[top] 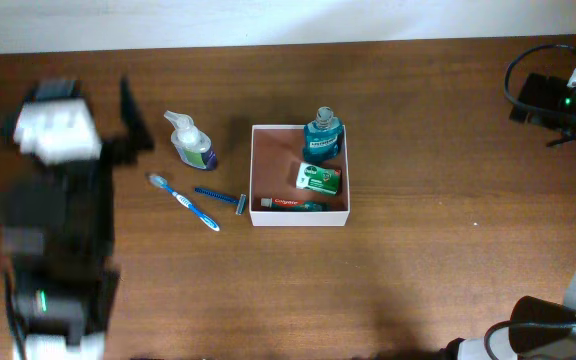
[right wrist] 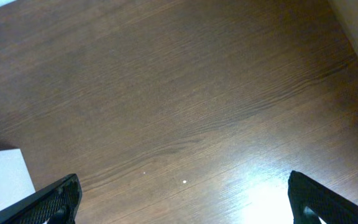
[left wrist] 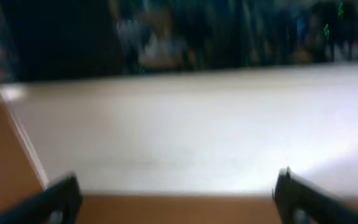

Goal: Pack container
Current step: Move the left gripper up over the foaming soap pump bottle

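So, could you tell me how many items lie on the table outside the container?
3: pump bottle left of the container, blue toothbrush below it overhead, razor between toothbrush and container. The left arm could hide others.

We find open room in the left half of the container [top: 298, 217]. A mouthwash bottle [top: 323, 137], green packet [top: 319, 179] and toothpaste [top: 290, 204] fill the rest. A razor [top: 222, 197], toothbrush [top: 183, 200] and pump bottle [top: 192, 142] obstruct its left side, while the surface [top: 438, 150] on its right lies bare.
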You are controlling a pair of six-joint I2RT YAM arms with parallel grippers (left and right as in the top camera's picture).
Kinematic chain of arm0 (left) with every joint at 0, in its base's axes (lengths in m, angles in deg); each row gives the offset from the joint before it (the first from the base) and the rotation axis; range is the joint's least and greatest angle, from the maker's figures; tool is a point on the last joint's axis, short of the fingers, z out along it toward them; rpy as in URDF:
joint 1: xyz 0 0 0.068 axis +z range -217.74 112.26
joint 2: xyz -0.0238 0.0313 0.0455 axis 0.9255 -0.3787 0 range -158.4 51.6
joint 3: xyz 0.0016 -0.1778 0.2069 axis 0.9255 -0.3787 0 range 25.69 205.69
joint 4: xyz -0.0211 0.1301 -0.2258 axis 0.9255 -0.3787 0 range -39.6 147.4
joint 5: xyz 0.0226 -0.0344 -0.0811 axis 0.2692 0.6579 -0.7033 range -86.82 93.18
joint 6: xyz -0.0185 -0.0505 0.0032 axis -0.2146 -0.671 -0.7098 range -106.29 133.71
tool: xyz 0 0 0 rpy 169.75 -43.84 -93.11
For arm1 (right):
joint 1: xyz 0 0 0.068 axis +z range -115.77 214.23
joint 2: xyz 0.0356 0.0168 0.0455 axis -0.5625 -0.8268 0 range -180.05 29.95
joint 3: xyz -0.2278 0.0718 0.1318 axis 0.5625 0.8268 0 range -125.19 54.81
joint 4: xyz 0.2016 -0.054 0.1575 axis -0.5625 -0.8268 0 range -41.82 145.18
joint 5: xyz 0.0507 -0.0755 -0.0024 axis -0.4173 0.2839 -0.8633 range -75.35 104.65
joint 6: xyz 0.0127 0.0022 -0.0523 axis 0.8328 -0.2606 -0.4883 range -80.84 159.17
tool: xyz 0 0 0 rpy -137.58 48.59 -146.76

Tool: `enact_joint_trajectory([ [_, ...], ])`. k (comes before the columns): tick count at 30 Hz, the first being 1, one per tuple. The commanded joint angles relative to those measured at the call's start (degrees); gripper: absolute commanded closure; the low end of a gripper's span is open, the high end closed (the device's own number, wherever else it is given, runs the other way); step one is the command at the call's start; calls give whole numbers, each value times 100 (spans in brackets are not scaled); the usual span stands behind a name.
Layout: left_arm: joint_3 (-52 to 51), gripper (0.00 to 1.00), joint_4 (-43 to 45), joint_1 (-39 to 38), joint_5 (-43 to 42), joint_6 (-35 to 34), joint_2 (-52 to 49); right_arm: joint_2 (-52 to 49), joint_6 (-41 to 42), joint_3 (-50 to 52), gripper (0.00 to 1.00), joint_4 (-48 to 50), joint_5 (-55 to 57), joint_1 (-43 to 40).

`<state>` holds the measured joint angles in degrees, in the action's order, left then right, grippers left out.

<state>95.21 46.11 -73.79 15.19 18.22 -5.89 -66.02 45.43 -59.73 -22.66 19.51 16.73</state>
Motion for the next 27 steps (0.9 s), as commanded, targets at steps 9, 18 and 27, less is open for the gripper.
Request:
enact_joint_trajectory([
  [9, 1814, 1, -531, -20, -1978, 136, -2564, -42, 68, -39, 1, 11, -28, -20],
  [18, 1812, 1, 15, 59, -1921, 131, -2828, -42, 68, -39, 1, 11, -28, -20],
  [27, 1812, 6, -1141, 57, -1158, -3115, -3523, -42, 68, -39, 1, 11, -28, -20],
])
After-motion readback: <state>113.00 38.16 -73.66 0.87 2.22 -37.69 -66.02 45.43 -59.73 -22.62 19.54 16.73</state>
